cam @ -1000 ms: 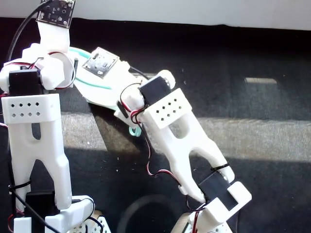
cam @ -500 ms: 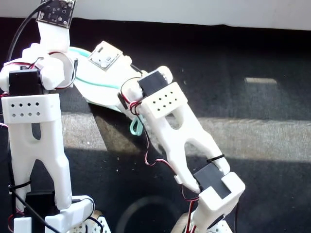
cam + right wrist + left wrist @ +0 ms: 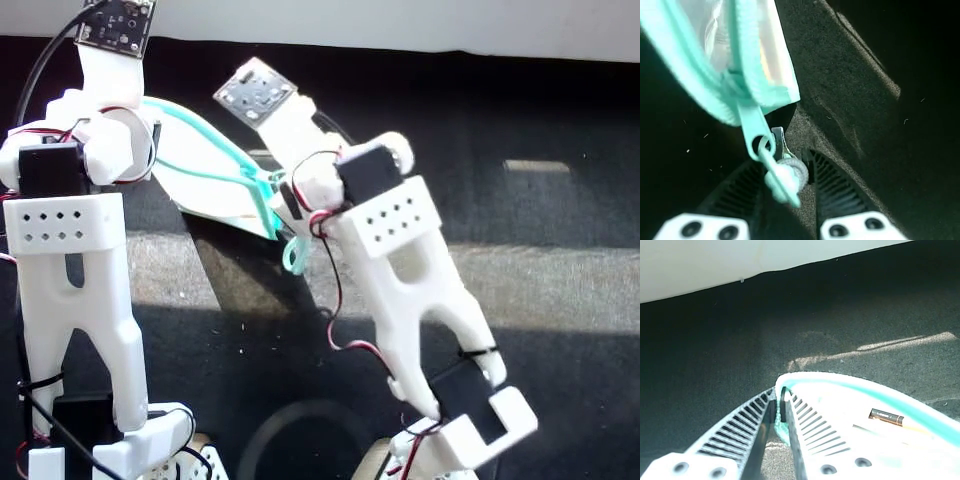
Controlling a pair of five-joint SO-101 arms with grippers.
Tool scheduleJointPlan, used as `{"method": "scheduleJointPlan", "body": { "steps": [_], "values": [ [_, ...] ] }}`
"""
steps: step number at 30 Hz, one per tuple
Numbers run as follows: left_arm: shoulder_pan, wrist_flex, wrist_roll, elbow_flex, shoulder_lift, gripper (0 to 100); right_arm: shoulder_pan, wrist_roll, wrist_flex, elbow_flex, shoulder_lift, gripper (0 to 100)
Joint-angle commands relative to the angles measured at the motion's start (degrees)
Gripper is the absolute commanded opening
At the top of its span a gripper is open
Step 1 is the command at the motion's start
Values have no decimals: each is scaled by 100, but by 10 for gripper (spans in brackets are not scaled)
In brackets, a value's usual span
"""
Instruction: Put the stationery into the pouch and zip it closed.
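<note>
Pouch (image 3: 205,165) stretched between the two arms over the far left part of the surface (image 3: 520,200), apparently lifted off it, to judge from the shadow beneath.

Progress: a pen (image 3: 886,416) lies inside the pouch, so loading seems largely or wholly done. The teal zipper bands spread apart along most of the mouth, so closing is judged not yet done.

Orientation: the long axis runs obliquely from the far left corner toward the middle of the surface. The slider end points toward the near right, the opposite end toward the far left.

Left hand (image 3: 779,402): jaws closed on the pouch's far left end, pinching its teal rim.

Right hand (image 3: 787,170): jaws a little apart at the slider end, with the zipper pull (image 3: 756,137) just ahead of them and its loop between them. A firm pinch cannot be confirmed.
</note>
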Motion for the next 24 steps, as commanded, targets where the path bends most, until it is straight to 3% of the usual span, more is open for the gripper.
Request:
{"method": "scheduleJointPlan", "body": {
  "steps": [1, 12, 24],
  "values": [
    [22, 35, 9, 22, -31, 10, 75, -9, 31, -277, -708, 7],
    [514, 343, 18, 13, -66, 10, 101, -9, -365, -286, -989, 7],
    [523, 484, 18, -180, -75, 14, 110, -9, -207, -945, -1349, 6]
  ]
}}
